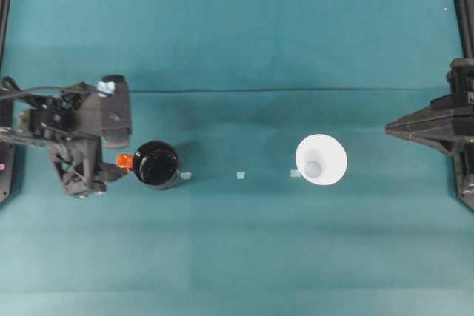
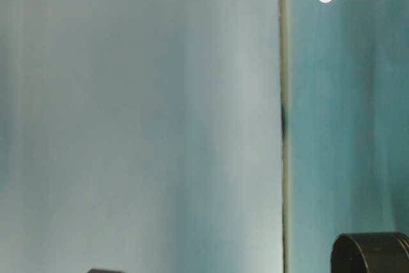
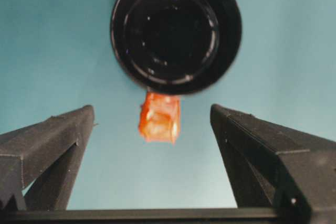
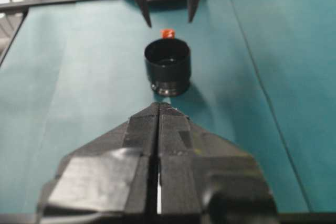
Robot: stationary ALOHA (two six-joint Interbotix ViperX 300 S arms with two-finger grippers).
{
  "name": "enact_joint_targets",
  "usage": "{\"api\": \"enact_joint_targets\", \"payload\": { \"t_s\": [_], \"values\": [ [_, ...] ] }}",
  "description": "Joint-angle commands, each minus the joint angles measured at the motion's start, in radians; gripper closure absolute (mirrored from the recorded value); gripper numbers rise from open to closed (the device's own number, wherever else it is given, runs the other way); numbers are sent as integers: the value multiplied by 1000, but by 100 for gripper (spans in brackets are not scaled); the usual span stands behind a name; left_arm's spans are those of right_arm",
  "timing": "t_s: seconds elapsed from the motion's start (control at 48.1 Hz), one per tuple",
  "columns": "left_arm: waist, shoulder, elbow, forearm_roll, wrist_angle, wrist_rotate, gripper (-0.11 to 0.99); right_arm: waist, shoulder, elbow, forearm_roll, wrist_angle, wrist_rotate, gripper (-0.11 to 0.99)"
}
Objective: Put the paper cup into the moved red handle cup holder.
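The black holder (image 1: 156, 165) sits at the middle left of the overhead picture, and its little red tab (image 1: 124, 160) points left, toward the left gripper (image 1: 111, 155). That gripper is spread wide. In the left wrist picture its two black fingers (image 3: 58, 140) stand on each side of the tab, but they do not touch it. The white cup (image 1: 321, 159) stands right of the middle, well apart from the holder, with its wide mouth up and a small grey circle at its bottom. The right gripper (image 1: 391, 130) waits at the right edge, pressed together with nothing in it, and it points at the cup from a little way off. I think things could go wrong from here. The cup is thin paper, so a hard squeeze could crush it, and a bump from the closed fingers could tip it over. The cup also looks a bit wider than the holder, so if it comes down crooked it may sit on the rim and fall off. The holder looks shiny and light, so a nudge from the left fingers on the tab could slide or spin it. The cup is plain, clean and round, and the holder is glossy black inside.
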Motion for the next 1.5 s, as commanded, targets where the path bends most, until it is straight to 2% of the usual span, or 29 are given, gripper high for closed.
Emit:
{"api": "enact_joint_targets", "payload": {
  "t_s": [0.0, 0.374, 0.561, 1.476],
  "values": [
    [-2, 26, -6, 3, -17, 0, -11, -2, 8, -28, 0, -6, 11, 98],
    [-2, 66, 21, 3, -21, 5, -11, -2, 8, -28, 0, -6, 11, 98],
    [0, 87, 54, 2, -81, -3, -11, -2, 8, -28, 0, -6, 11, 98],
    [6, 120, 49, 3, -124, -2, -11, -2, 8, -26, 0, -2, 11, 98]
  ]
}}
